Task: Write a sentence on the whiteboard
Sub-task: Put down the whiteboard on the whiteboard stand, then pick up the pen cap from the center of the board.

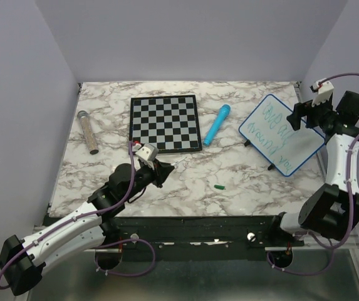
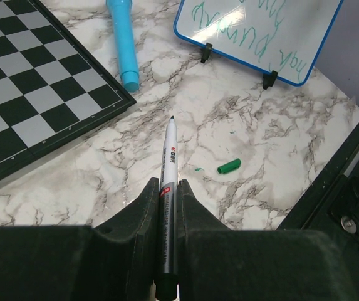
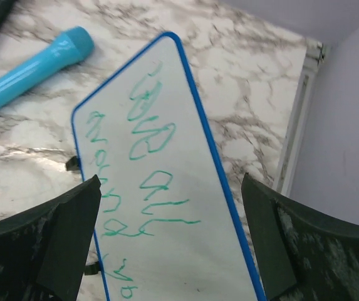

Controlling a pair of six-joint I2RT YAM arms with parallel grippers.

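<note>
- Green loopy letters, the sentence (image 1: 268,128), already fill several rows of the whiteboard (image 1: 299,143). The board stands tilted on small black feet at the right of the top view, on the marble bench (image 1: 104,169).
- The left pincer (image 2: 165,188) is clamped on an uncapped marker (image 2: 168,150). The marker's tip points out over bare bench at the middle of the left wrist view, well apart from the board.
- The right pincer (image 3: 171,188) has its jaws wide apart above the written face and holds nothing. Whether it touches the blue rim cannot be told.
- A small green cap (image 2: 228,166) lies loose on the bench, to the lower right of the marker tip.
- The chessboard (image 1: 165,123) and a light-blue tube (image 1: 217,124) lie in the upper middle of the top view, with no pincer at them.
- Step in hand, as a judgement: the writing looks finished or paused, since the pen is off the board.
- More writing would call for carrying the tip back to a free patch of white. Otherwise the next move is lining the tip up with the cap.
</note>
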